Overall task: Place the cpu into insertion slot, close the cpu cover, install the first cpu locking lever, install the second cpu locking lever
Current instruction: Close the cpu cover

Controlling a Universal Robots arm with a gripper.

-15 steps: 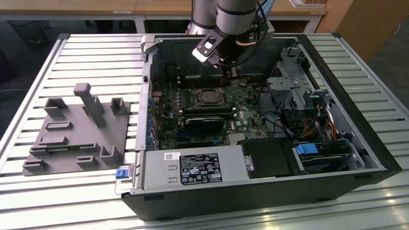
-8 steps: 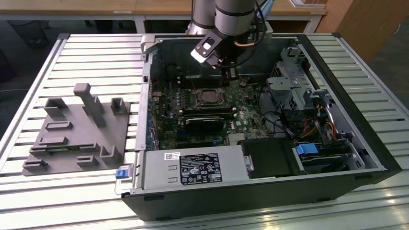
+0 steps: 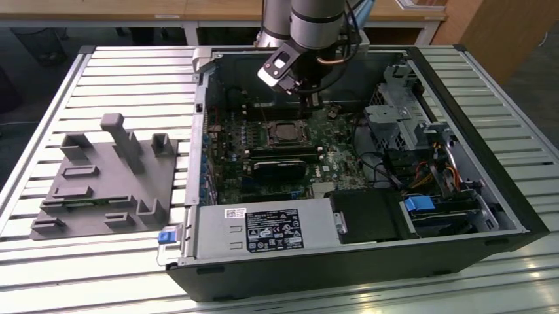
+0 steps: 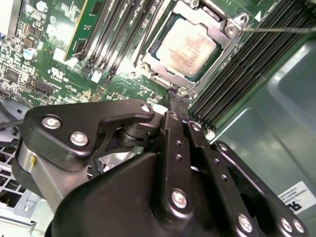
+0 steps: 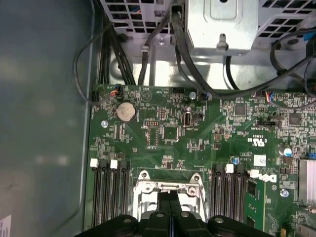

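Gripper (image 4: pixel 176 98), closed empty, sat at the lowered cpu cover (image 4: pixel 228 28) over the seated cpu (image 4: pixel 186 45), probably lever-locking, demanding precise tip placement.

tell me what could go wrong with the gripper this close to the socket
1. The gripper, fingers shut, has its tips at the edge of the cpu cover, next to the memory slots; a sideways slip could scrape them or the board.
2. The cpu lies under the cover, but a thin locking lever stands out past the cover's corner, apparently unlatched; a knock might lift the cover.
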